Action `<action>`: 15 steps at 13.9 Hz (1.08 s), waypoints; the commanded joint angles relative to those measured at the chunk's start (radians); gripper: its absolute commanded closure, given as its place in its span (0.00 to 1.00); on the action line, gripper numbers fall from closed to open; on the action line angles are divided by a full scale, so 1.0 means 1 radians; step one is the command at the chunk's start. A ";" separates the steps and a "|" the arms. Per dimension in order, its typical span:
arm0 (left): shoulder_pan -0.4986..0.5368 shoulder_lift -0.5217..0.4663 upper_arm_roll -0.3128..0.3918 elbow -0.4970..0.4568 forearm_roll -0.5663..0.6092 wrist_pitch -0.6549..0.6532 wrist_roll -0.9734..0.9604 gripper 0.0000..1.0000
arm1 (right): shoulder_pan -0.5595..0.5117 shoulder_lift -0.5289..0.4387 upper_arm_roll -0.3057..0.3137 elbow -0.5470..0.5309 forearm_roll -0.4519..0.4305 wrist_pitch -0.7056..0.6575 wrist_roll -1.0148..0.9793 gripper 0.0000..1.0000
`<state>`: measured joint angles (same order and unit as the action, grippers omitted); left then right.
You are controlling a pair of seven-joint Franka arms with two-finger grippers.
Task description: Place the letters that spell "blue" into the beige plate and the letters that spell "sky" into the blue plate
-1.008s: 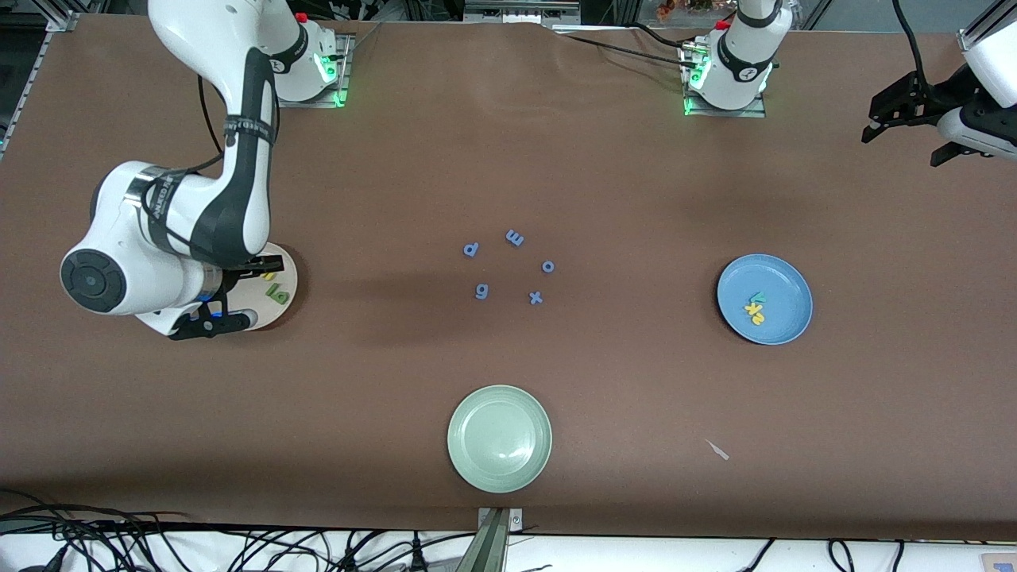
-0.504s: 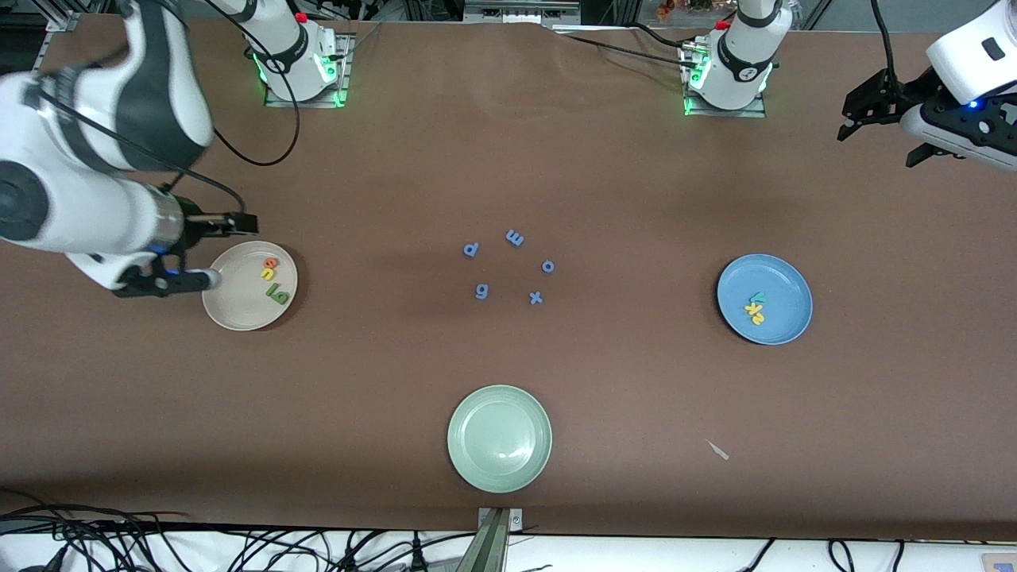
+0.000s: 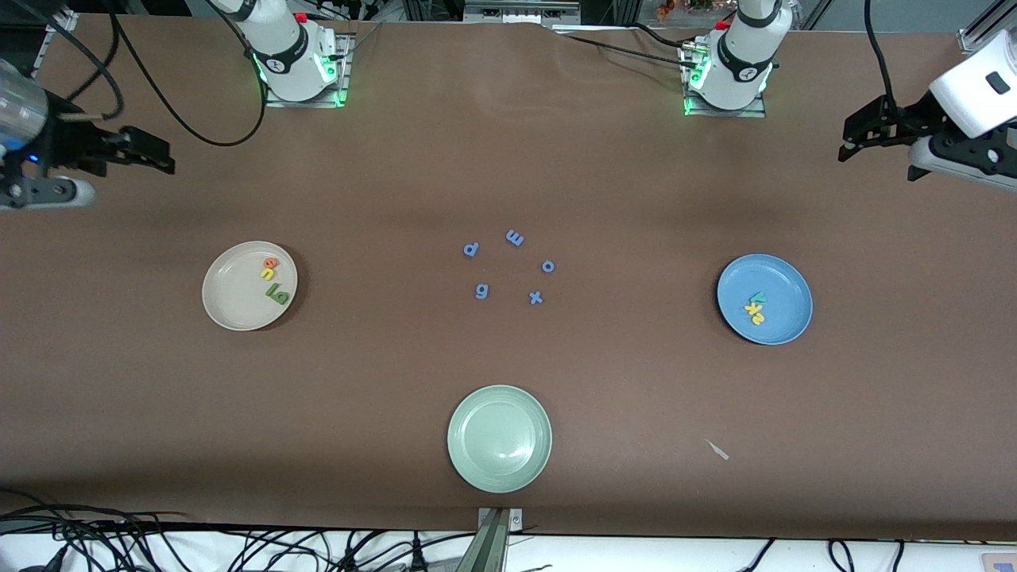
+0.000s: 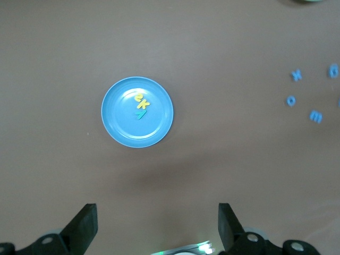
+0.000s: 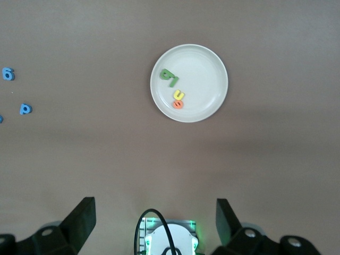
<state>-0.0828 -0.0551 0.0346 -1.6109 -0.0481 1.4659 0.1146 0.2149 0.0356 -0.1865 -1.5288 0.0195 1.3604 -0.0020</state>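
Four small foam letters, a green b and l, a yellow u and an orange e [image 3: 270,263], lie in the round cream-beige plate [image 3: 230,306] toward the right arm's end of the brown counter [image 3: 508,159]. Yellow s and k with a teal y [image 3: 755,306] lie in the round blue plate [image 3: 783,274] toward the left arm's end. Both the right gripper [image 3: 155,156] and left gripper [image 3: 854,143] hang released and empty over the counter's ends.
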 commanded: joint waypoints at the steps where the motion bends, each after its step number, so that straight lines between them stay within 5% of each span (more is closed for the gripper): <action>1: 0.003 0.027 -0.001 0.042 -0.001 -0.022 -0.105 0.00 | -0.051 -0.023 0.039 -0.040 -0.016 0.006 0.014 0.00; 7: 0.006 0.031 0.002 0.034 -0.009 -0.025 -0.115 0.00 | -0.051 -0.011 0.035 -0.059 -0.021 0.130 0.022 0.00; 15: 0.015 0.028 0.002 0.025 -0.010 -0.030 -0.113 0.00 | -0.048 -0.005 0.036 -0.053 -0.021 0.129 0.022 0.00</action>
<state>-0.0734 -0.0348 0.0387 -1.6093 -0.0481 1.4555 0.0083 0.1788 0.0343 -0.1663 -1.5784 0.0140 1.4866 0.0039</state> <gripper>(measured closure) 0.000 0.000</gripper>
